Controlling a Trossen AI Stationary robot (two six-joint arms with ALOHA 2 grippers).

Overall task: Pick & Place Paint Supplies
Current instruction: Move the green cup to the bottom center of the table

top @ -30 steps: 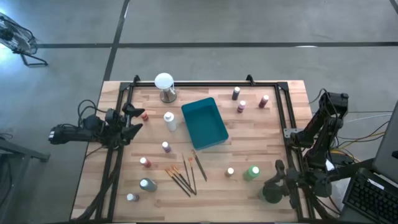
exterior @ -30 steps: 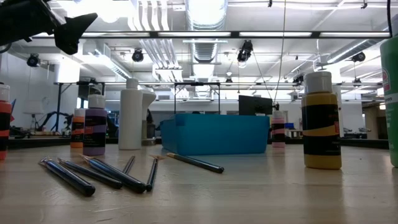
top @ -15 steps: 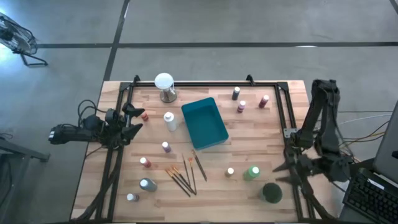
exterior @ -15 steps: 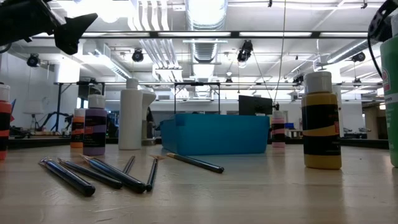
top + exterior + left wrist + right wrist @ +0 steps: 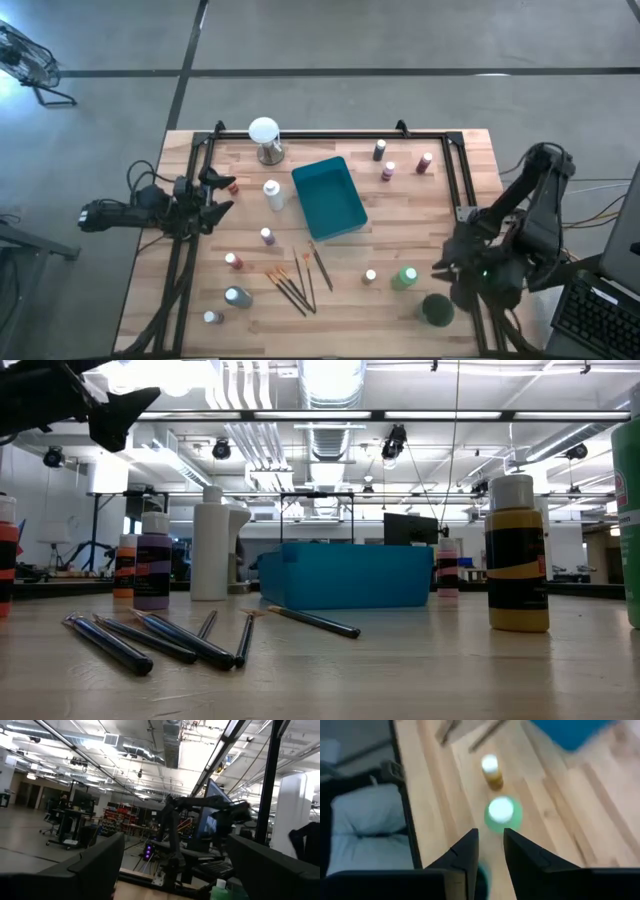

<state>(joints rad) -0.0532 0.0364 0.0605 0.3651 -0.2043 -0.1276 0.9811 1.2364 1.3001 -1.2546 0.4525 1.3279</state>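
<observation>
Small white-capped bottles stand scattered on the wooden table: a yellow one (image 5: 370,277), a light green one (image 5: 406,277), a purple one (image 5: 267,236), and others, along with a large dark green cup. Several thin brushes (image 5: 295,280) lie flat near the middle front. My right gripper (image 5: 445,270) hovers open and empty at the table's right side, just right of the light green bottle (image 5: 502,815) and above the dark green cup. My left gripper (image 5: 222,195) waits open and empty at the left edge, and also shows in the low view (image 5: 110,410).
A teal tray (image 5: 330,198) sits at the table's middle. A white globe on a metal base (image 5: 265,140) stands at the far edge. Three bottles (image 5: 388,170) stand far right. A black frame rail (image 5: 465,200) runs along the right side.
My right gripper has drawn up and away from the large dark green cup at the near right corner, toward the far edge. The cup stays standing where it was. The arm rose upright, then folded down again.
</observation>
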